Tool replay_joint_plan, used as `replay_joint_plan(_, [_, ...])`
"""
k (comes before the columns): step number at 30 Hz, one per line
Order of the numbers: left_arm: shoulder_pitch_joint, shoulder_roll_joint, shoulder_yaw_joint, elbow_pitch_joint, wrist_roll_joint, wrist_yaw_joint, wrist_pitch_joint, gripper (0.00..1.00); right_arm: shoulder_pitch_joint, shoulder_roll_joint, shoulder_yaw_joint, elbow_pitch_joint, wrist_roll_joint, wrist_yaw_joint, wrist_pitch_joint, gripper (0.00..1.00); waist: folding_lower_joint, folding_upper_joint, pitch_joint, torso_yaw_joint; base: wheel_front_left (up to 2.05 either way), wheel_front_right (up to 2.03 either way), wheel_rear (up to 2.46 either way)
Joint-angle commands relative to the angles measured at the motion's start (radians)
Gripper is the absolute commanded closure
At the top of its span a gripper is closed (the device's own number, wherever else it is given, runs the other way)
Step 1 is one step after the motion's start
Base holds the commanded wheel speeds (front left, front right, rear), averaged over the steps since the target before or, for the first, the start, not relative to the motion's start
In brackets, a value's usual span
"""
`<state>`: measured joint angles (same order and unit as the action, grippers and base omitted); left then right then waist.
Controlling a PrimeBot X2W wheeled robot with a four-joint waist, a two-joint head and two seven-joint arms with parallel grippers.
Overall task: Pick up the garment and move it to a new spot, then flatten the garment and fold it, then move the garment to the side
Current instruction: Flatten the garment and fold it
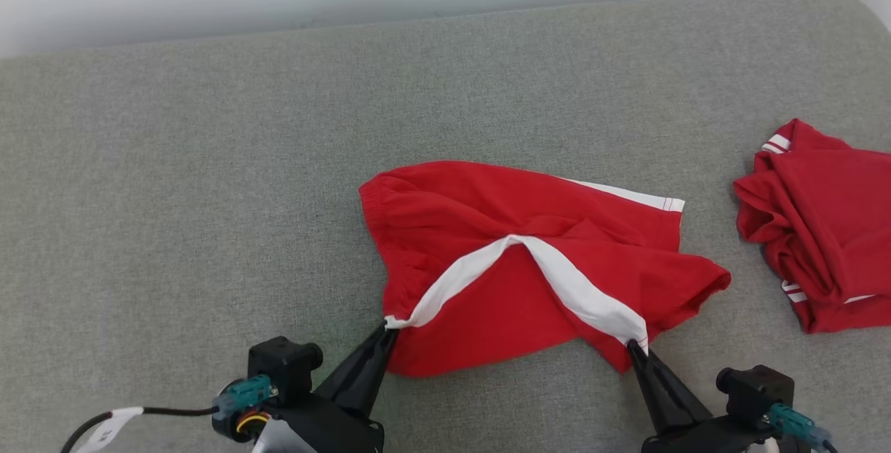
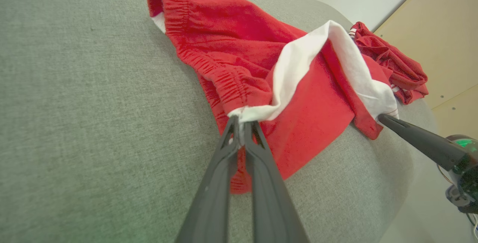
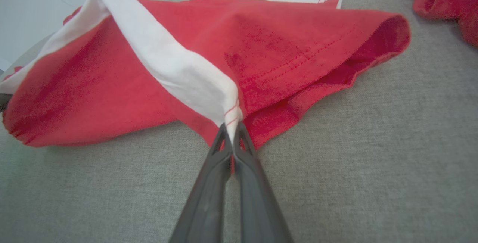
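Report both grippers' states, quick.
Left gripper: shut on the red garment, pinching one end of its white stripe.
Right gripper: shut on the red garment, pinching the stripe's other end.

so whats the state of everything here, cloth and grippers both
red shorts, crumpled, not flat, lying on the grey surface
white stripe, pinched at both ends, peaked in the middle
left gripper, shut on the stripe's waistband end
right gripper, shut on the stripe's hem end
second red garment, loosely folded, lying apart to the right
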<state>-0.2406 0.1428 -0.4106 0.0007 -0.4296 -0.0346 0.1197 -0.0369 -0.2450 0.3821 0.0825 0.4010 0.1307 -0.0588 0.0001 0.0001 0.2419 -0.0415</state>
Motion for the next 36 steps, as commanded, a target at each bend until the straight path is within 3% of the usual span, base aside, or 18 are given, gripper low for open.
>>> replay_joint_plan(1, [-0.005, 0.005, 0.008, -0.010, 0.005, 0.002, -0.014, 1.00, -0.003, -0.007, 0.002, -0.016, 0.006, 0.000, -0.005, 1.00, -0.0001, -0.0001, -0.006, -0.003, 0.00, 0.00, 0.00])
replay_joint_plan(11, [-0.027, 0.049, 0.073, -0.164, 0.061, 0.072, -0.069, 1.00, -0.023, -0.052, -0.060, -0.215, -0.001, 0.000, -0.008, 1.00, -0.0001, -0.0001, -0.050, -0.016, 0.00, 0.00, 0.00])
replay_joint_plan(19, [-0.120, 0.068, 0.114, -0.267, 0.090, 0.090, -0.080, 1.00, -0.133, -0.085, -0.117, -0.337, -0.023, 0.000, -0.003, 1.00, -0.0001, -0.0001, -0.083, -0.015, 0.00, 0.00, 0.00])
replay_joint_plan(31, [-0.347, 0.077, 0.144, -0.394, 0.203, 0.137, -0.085, 1.00, -0.406, -0.130, -0.181, -0.424, -0.063, 0.000, 0.013, 1.00, -0.0001, -0.0001, -0.141, -0.003, 0.00, 0.00, 0.00])
replay_joint_plan(36, [-0.395, 0.068, 0.127, -0.414, 0.206, 0.133, -0.062, 1.00, -0.456, -0.135, -0.179, -0.434, -0.055, 0.000, 0.032, 1.00, -0.0001, -0.0001, -0.144, 0.004, 0.00, 0.00, 0.00])
